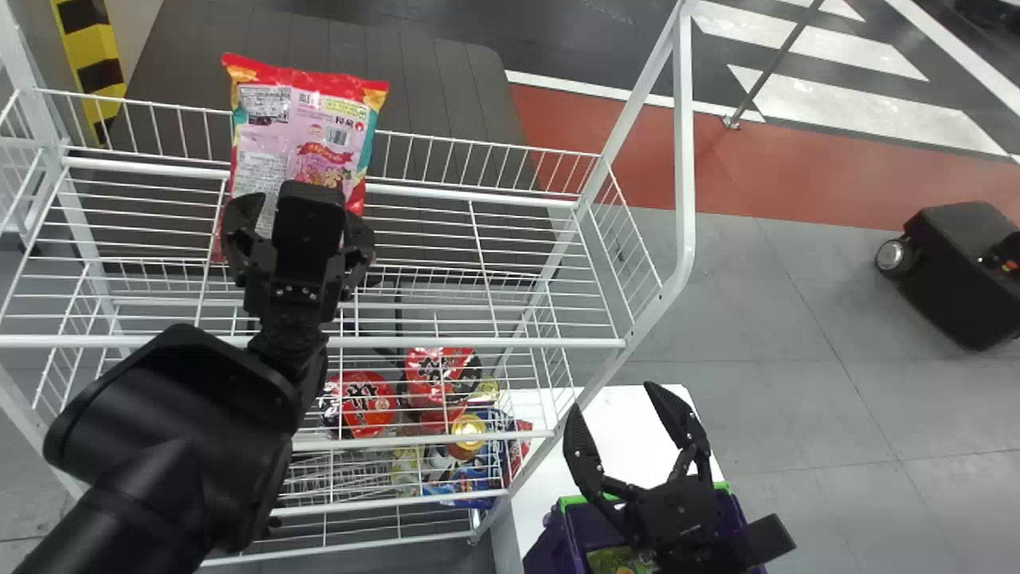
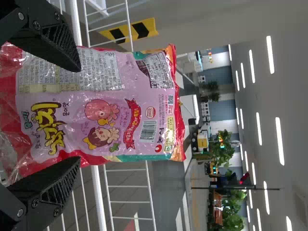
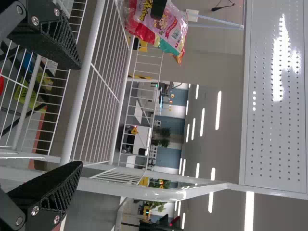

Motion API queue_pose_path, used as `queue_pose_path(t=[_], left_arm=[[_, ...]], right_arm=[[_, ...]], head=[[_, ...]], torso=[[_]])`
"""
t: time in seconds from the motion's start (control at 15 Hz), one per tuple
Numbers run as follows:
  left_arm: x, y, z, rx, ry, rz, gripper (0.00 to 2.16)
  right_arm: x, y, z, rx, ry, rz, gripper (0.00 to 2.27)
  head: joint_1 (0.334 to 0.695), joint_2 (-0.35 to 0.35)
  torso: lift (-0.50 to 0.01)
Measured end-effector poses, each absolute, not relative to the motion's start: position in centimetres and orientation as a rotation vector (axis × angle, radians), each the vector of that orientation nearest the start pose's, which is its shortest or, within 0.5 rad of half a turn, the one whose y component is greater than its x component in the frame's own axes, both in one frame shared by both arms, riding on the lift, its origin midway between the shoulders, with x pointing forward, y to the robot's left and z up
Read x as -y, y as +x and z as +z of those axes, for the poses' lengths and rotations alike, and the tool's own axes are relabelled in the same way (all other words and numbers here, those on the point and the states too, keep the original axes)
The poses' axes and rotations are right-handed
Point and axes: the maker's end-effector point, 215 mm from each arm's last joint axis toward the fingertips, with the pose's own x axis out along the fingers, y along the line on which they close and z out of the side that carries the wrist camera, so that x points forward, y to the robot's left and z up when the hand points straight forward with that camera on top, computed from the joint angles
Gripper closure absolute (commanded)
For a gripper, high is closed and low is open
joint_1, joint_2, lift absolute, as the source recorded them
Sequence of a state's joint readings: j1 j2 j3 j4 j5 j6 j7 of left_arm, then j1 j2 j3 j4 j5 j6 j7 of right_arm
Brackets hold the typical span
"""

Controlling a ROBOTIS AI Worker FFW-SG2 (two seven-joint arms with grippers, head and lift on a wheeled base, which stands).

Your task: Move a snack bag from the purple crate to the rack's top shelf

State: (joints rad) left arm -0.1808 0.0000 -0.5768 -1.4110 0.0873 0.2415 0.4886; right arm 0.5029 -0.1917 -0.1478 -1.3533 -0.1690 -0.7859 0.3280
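Head view first: can see the snack bag (image 1: 311, 127) in the upper left of the frame, standing up on the top shelf (image 1: 518, 343) by its back rail (image 1: 478, 142). Got the left gripper (image 1: 305, 211) right in front of its lower part, spread open rather than squeezing. Would call it the very end of placing, pretty much at letting go. Can also spot the right gripper (image 1: 614, 399) parked at the lower right, over the purple crate (image 1: 550, 542), also open and holding nothing. Wouldn't bother using it for the rest, tbh.

Left wrist view next: looking straight at the printed face of the bag, from the left edge to about mid-frame. Can make out black fingers (image 2: 53, 43) at the upper left and lower left, well apart, overlapping the bag's edges but not clamped on it. Would back straight out from here, slow and level, without closing or twisting. Could easily snag an edge and tip the bag over otherwise, being so light and floppy.

Right wrist view last: showing the bag again near the top of the frame, above the shelf wires. Also showing this arm's own fingers wide apart at the left edge, gripping nothing.
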Motion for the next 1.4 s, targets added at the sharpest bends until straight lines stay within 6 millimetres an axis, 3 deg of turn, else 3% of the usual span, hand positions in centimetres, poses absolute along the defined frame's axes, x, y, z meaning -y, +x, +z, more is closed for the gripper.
queue_pose_path(t=[0.07, 0.27, 0.4, 0.93, 1.2, 1.4], left_arm=[[-1.3, 58.6, -40.1, -0.215, 0.135, -0.082, 0.37], [-1.9, 59.1, -40.7, -0.229, 0.131, -0.075, 1.10], [-2.2, 59.2, -40.6, -0.223, 0.125, -0.069, 1.38], [-2.5, 58.1, -40.3, -0.180, 0.086, -0.063, 1.38], [-3.8, 57.0, -39.3, -0.136, 0.052, -0.041, 1.38], [-5.5, 57.2, -37.8, -0.084, 0.023, -0.017, 1.38]], right_arm=[[31.5, 35.7, -44.4, 0.074, -0.131, 0.185, 0.12], [31.0, 35.8, -44.7, 0.076, -0.135, 0.193, 0.12], [30.7, 36.0, -44.7, 0.083, -0.140, 0.201, 0.12], [30.1, 35.9, -44.2, 0.122, -0.148, 0.210, 0.12], [29.5, 36.1, -44.4, 0.126, -0.151, 0.222, 0.12], [29.1, 36.0, -44.4, 0.134, -0.157, 0.231, 0.12]], head=[[0.695, -0.344], [0.695, -0.332], [0.695, -0.324], [0.695, -0.316], [0.695, -0.300], [0.695, -0.280]], torso=[[-0.012], [-0.012], [-0.012], [-0.012], [-0.012], [-0.012]])
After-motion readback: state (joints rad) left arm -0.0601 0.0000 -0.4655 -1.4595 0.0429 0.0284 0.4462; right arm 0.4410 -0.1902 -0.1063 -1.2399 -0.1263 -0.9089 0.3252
